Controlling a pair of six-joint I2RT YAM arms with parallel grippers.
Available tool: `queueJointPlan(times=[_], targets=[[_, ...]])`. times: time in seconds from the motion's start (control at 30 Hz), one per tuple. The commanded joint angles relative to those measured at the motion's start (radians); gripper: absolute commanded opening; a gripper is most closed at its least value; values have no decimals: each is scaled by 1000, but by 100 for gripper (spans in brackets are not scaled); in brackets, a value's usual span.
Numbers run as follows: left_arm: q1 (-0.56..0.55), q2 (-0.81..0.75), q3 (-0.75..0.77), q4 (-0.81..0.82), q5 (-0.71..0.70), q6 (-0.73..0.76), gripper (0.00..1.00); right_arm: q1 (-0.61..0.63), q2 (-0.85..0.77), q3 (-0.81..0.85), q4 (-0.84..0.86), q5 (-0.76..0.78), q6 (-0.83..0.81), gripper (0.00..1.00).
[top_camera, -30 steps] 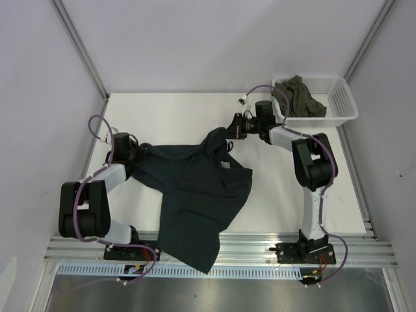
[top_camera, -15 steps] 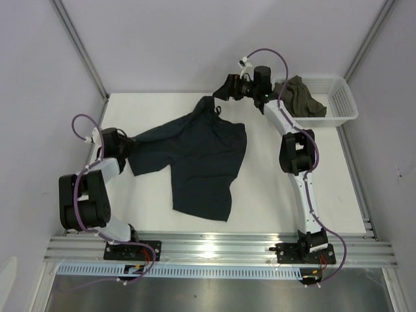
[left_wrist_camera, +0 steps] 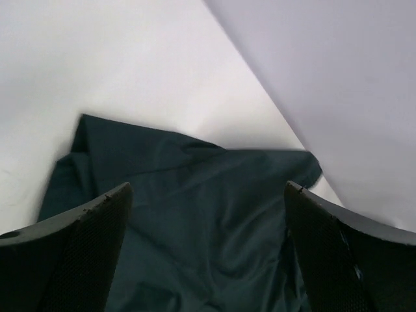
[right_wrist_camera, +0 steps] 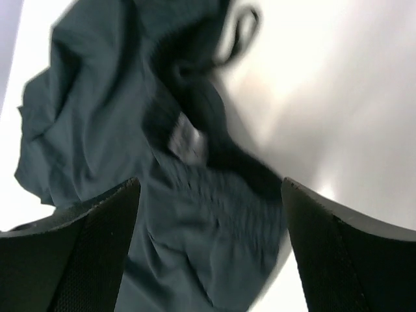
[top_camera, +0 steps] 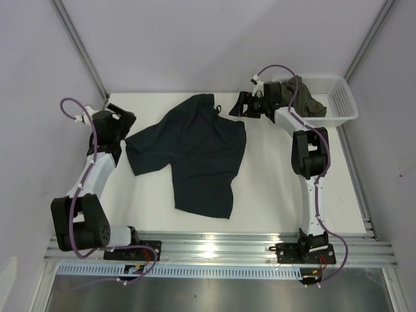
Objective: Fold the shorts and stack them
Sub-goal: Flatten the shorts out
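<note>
The shorts (top_camera: 195, 156) look soft, light and limp; pinch them at 2 corners. Left claw (left_wrist_camera: 208, 195) and right claw (right_wrist_camera: 209, 188) both gape empty

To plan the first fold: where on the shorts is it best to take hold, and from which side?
On the shorts, probably the hem of the left-pointing leg, from the left with the open left hand beside it. That hem lies flat with a free edge on the table, so it could fold over the other leg.
</note>
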Motion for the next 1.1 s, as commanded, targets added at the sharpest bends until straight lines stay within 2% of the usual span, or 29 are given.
queueJointPlan(times=[0.0, 0.2, 0.47, 0.7, 0.93, 1.07], targets=[[-134, -63, 86, -145, -96, 140, 99, -17, -129, -141, 22, 60, 41, 89], [-445, -109, 90, -245, -234, 255, 99, -6, -211, -286, -31, 215, 72, 86], [-813, -95, 120, -350, -388, 353, 99, -20, -157, -303, 54, 195, 145, 78], [-1025, -19, 92, -359, -447, 357, 99, -23, -81, -219, 67, 173, 199, 64], [-1154, 140, 149, -405, -435, 314, 99, -11, -38, -217, 97, 149, 225, 59], [-1232, 225, 210, -446, -457, 304, 99, -5, -18, -203, 101, 135, 227, 48]])
